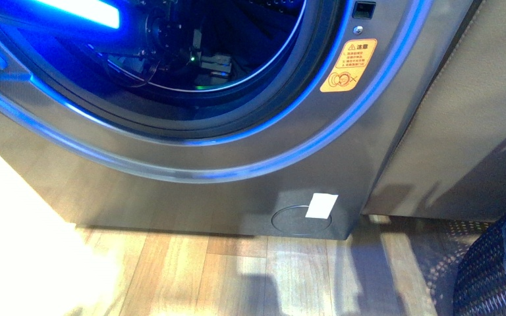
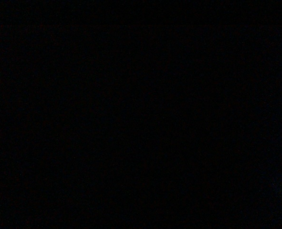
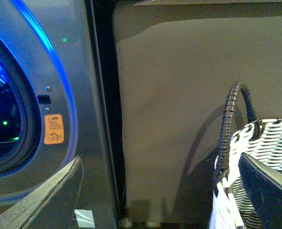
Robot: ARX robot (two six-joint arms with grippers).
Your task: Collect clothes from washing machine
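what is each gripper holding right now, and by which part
The right gripper is open, holding nothing. The left arm is inside the silver-grey front-loading washing machine; its wrist view is dark, so its hold cannot be told.

Left arm (image 1: 171,39) black, thin cables, small green light; right hand (image 3: 160,162) fingers (image 3: 45,200) dark grey, wedge-shaped

A silver-grey front-loading washing machine (image 1: 171,197) stands before me on wooden floor (image 1: 237,276), round porthole (image 1: 191,141) rimmed in blue light, orange warning sticker (image 1: 348,64) beside its right edge.
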